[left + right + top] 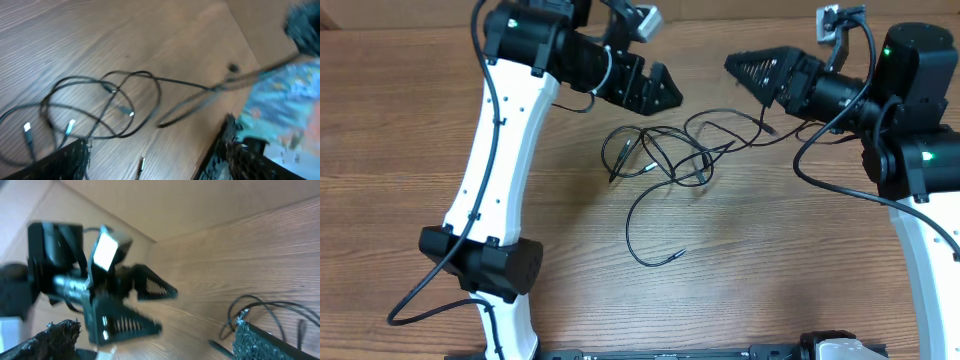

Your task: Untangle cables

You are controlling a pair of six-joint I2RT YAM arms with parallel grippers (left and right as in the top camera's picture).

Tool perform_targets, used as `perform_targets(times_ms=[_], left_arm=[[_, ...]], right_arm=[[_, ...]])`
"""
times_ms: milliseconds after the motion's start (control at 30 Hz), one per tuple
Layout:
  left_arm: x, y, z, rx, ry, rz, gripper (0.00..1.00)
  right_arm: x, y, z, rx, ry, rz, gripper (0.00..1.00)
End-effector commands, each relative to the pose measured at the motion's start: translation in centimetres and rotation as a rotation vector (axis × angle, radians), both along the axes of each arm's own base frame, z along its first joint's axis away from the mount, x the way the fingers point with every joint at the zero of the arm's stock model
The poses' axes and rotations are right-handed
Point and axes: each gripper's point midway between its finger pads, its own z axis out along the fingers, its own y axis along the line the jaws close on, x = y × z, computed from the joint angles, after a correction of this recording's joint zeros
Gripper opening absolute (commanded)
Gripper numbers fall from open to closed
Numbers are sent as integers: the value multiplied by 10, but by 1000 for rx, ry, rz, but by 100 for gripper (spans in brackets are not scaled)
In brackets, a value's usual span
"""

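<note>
The cables (660,150) are several thin black cords lying in a tangled bunch on the wooden table between the two arms. One cord loops toward the front and ends in a small plug (678,253). My left gripper (662,90) is open and empty, above the table just back-left of the tangle. In the left wrist view its fingers (155,142) are wide apart, with the looped cables (100,105) ahead and a loose plug (141,165) below. My right gripper (745,75) is open and empty, back-right of the tangle. Its wrist view (159,322) shows cable loops (260,305) by the right finger.
The wooden table (770,260) extends all round the tangle. The thicker black wires of the arms hang at the left (420,300) and right (820,180). In the right wrist view the left gripper (120,315) faces mine, close across the table.
</note>
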Motion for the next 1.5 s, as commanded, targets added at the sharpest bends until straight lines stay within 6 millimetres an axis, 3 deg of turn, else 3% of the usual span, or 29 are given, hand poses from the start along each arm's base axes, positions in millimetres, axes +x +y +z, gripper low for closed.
perform_targets(times_ms=[0, 300, 767, 1100, 1233, 1467], left_arm=[[-23, -29, 6, -46, -89, -190, 90], [-46, -65, 3, -17, -172, -317, 95], [-65, -111, 22, -116, -265, -419, 96], [-43, -120, 27, -93, -322, -323, 86], [-38, -123, 32, -106, -359, -319, 70], [-33, -126, 38, -126, -362, -288, 71]], right_arm=[[0, -4, 18, 73, 30, -53, 100], [3, -3, 26, 112, 31, -66, 100], [6, -3, 36, 188, 63, -87, 100], [2, 0, 37, 208, 85, -64, 100], [3, 0, 40, 238, 109, -76, 100], [7, 0, 63, 333, 96, -86, 100]])
